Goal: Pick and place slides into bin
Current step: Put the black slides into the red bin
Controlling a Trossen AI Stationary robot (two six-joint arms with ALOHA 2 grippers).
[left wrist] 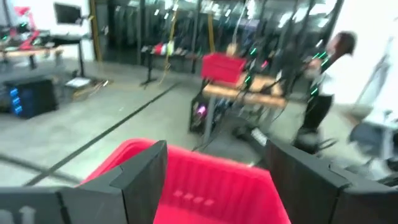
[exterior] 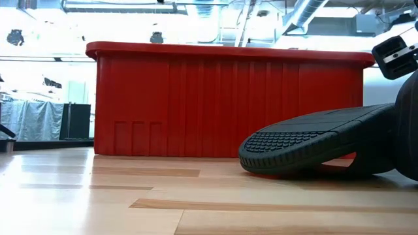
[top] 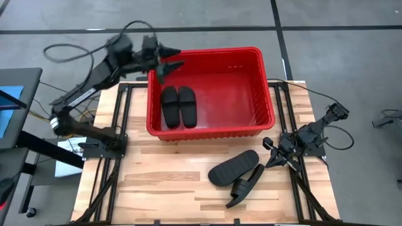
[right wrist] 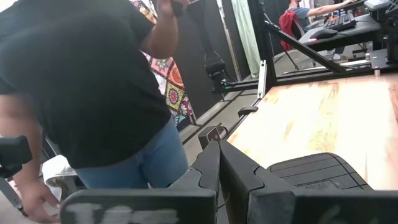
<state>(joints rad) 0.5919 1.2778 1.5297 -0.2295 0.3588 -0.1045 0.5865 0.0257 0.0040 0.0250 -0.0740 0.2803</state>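
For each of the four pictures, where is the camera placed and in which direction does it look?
High view: above the table, looking straight down; both arms show, left gripper open over the bin, right gripper shut.
Low view: at table-top height, looking level at the bin wall and a slide.
Left wrist view: past its own open fingers over the bin rim into the room.
Right wrist view: past its shut fingers toward a person.
High and low views share the bin and the slides still outside it.

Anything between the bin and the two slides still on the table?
Nothing: in the high view, bare table separates the bin from the slides. The low view shows the same gap.
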